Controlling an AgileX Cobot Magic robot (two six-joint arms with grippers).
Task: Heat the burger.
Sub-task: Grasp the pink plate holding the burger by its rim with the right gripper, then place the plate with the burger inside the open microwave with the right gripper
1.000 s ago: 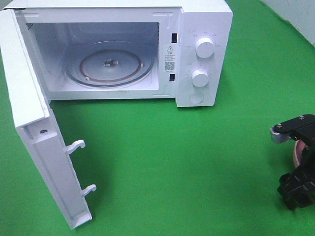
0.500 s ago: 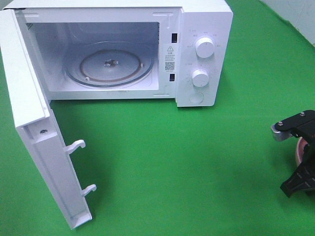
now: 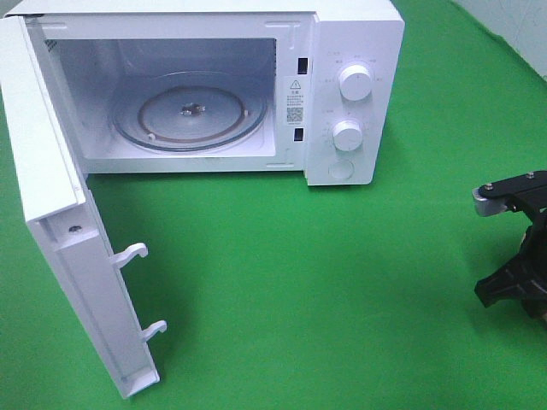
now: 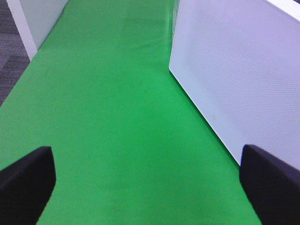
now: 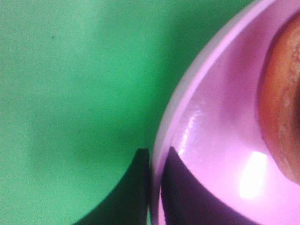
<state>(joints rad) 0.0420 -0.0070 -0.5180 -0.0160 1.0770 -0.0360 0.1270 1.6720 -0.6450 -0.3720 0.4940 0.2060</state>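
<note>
The burger (image 5: 281, 93) shows only in the right wrist view, as the edge of its golden-brown bun on a pink plate (image 5: 220, 140). My right gripper (image 5: 154, 187) is shut on the plate's rim, one finger inside and one outside. In the exterior view the right gripper (image 3: 517, 243) is low at the far right edge, and it hides the plate and burger there. My left gripper (image 4: 150, 197) is open and empty over the green cloth, beside the microwave's white door (image 4: 234, 79). It does not show in the exterior view.
The white microwave (image 3: 350, 94) stands at the back with its door (image 3: 68, 239) swung wide open to the left. Its glass turntable (image 3: 192, 115) is bare. Two knobs are on its right panel. Green cloth (image 3: 325, 282) covers the table.
My right gripper has shifted slightly back and turned at the right edge. The pink plate that showed between its parts in the exterior view is now hidden.
</note>
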